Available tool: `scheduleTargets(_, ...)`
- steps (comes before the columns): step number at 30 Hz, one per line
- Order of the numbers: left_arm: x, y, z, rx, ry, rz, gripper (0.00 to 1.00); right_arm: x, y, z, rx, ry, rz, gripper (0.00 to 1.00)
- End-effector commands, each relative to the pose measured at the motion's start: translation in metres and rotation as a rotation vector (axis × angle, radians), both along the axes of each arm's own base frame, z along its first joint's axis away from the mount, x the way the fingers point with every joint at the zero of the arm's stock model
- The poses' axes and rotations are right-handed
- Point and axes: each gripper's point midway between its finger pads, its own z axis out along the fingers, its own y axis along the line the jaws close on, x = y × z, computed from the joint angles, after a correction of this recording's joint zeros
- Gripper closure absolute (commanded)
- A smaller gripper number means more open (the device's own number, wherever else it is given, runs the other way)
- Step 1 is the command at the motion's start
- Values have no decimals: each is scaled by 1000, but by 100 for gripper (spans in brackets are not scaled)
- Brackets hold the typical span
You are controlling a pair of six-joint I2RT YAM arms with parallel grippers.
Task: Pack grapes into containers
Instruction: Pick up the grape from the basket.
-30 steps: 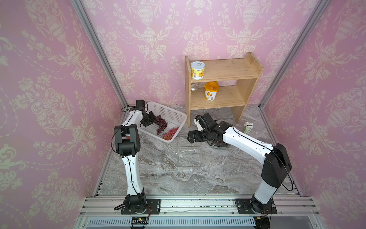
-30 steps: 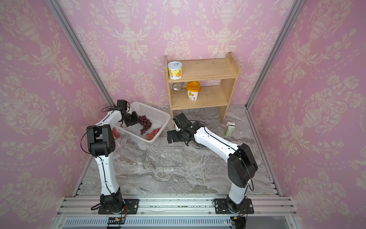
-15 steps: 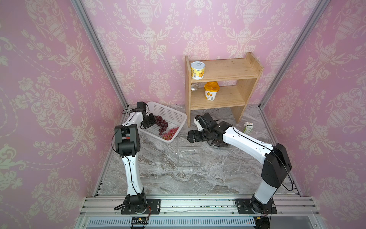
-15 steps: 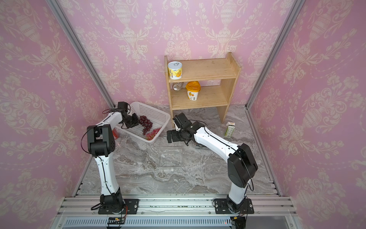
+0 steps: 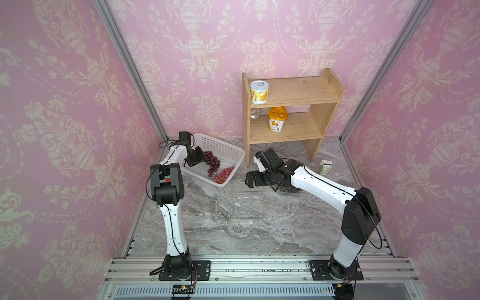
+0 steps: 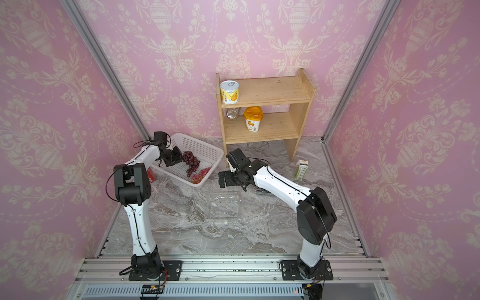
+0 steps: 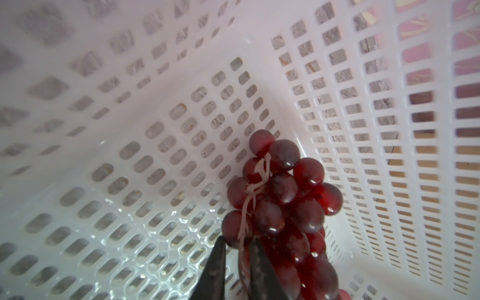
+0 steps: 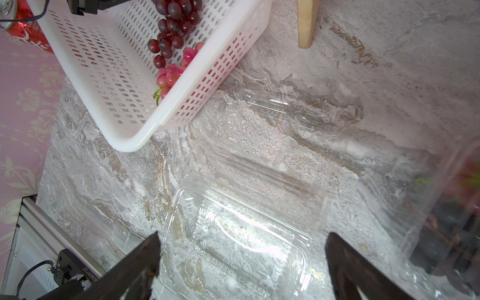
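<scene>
A dark red bunch of grapes (image 5: 211,161) (image 6: 191,161) lies in the white basket (image 5: 223,141), with a lighter pink bunch (image 5: 224,173) (image 8: 171,74) beside it. My left gripper (image 5: 198,155) (image 7: 236,240) is inside the basket at the dark bunch's top, its jaws closed down to a narrow gap round the pale stem (image 7: 245,215). An empty clear container (image 5: 249,205) (image 8: 246,249) lies open on the marble, lid flat. My right gripper (image 5: 250,179) (image 8: 241,236) hovers over it, wide open and empty. A second clear container (image 5: 287,191) (image 8: 454,207) with dark grapes sits partly under the right arm.
A wooden shelf (image 5: 285,104) stands at the back with two yellow-labelled tubs (image 5: 259,92) (image 5: 277,118). A small carton (image 5: 325,167) stands to the right of the shelf's foot. A red can (image 6: 150,175) lies between the basket and the left wall.
My left gripper has stayed in place and its jaws have narrowed round the stem. The grapes lie where they were. The right arm has not moved.
</scene>
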Motion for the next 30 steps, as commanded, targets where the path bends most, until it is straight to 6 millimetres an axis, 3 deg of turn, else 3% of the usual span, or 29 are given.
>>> scheduleTargets(1,0,-4,29,0,-35,-12,81,2,0,-2,10,17,-15,0)
scheduleTargets(21,-3,-3,41,15,-31,-25,79,3,2,0,19,18,-16,0)
scheduleTargets(30,-3,-5,33,3,-11,-28,79,4,1,1,18,15,-17,0)
